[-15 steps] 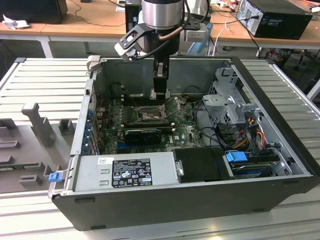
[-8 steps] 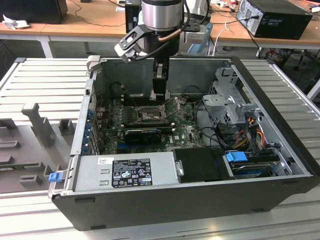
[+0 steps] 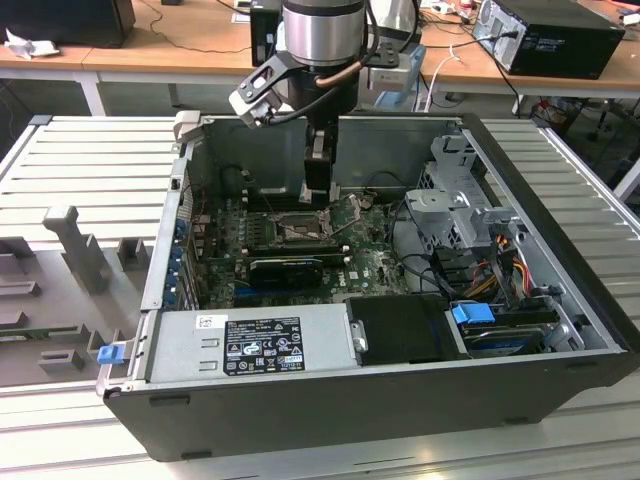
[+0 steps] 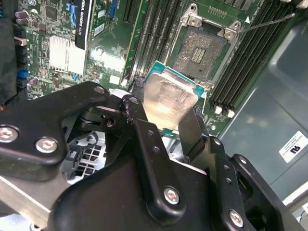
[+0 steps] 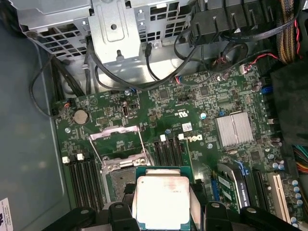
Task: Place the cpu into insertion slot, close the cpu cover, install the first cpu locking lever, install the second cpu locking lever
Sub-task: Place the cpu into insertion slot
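I see the pincer (image 4: 166, 109) gripping the cpu (image 4: 169, 96), near the insertion slot (image 4: 199, 50) but not over it. A skewed landing could jam the chip or damage the slot.

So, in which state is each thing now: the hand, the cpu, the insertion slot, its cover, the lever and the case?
hand, shut on the cpu.
cpu, gripped by two opposite edges, metal top showing, not seated.
insertion slot, empty, pin field bare.
cpu cover, swung open.
locking lever, unlatched, swung away from the slot.
computer case, open, side panel off.
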You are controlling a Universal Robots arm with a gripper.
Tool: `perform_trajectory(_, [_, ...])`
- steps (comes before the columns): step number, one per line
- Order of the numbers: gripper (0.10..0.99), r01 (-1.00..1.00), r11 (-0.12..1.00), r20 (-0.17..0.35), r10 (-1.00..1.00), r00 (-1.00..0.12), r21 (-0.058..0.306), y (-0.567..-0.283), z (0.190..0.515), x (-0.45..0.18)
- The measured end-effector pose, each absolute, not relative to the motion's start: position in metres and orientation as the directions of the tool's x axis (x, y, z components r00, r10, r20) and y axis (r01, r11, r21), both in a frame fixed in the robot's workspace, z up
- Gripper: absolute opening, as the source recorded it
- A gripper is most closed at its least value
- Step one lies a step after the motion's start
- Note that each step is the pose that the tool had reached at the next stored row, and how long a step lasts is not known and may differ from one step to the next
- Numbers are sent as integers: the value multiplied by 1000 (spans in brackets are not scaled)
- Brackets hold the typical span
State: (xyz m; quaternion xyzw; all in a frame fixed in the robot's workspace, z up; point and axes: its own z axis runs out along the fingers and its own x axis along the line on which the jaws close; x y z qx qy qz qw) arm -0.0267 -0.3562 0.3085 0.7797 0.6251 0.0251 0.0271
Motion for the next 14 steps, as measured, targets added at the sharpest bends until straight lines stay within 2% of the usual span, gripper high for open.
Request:
perform_trajectory(9, [529, 962, -261, 5, 965, 262, 74, -356, 303, -27])
perform_trajectory(14, [529, 991, -110, 5, 994, 110, 74, -356, 299, -27])
